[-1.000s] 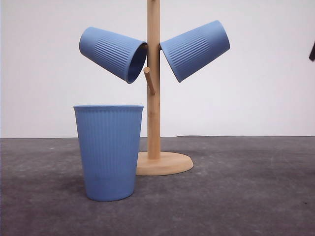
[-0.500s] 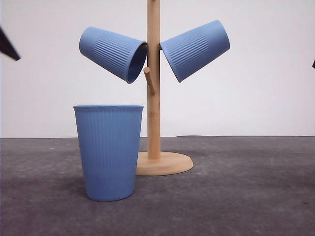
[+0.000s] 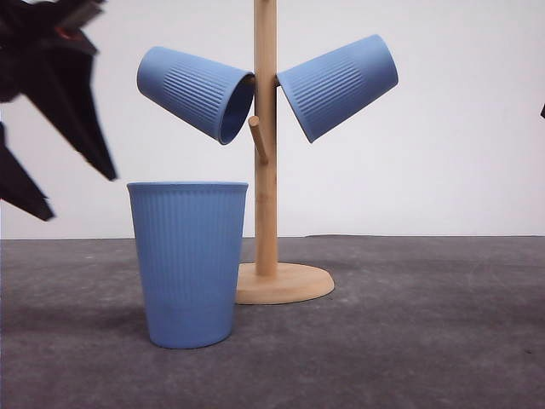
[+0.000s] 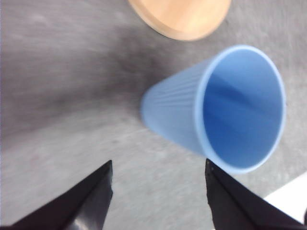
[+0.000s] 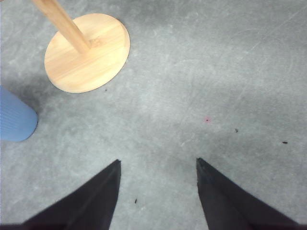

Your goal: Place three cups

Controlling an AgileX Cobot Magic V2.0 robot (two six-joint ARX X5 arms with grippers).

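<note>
Three light-blue cups with fine vertical ribbing: standing cup (image 3: 189, 264), upper-left cup (image 3: 194, 91), upper-right cup (image 3: 338, 85). Pale tan wooden peg stand (image 3: 266, 170). Dark grey mottled table (image 3: 409, 341). White wall (image 3: 460, 153). Black left gripper (image 4: 158, 191), black right gripper (image 5: 158, 191).

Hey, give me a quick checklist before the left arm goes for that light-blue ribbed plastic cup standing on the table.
1. Left gripper open, nothing between its fingers: ok.
2. Standing light-blue ribbed plastic cup upright, mouth up, empty inside: ok.
3. Gripper centred on the cup: not ok; it sits off to the side.
4. Free short peg on the wooden peg stand: ok.
5. Two hung cups seated firmly: cannot tell.
6. Right gripper open, away from the cup: ok.
</note>
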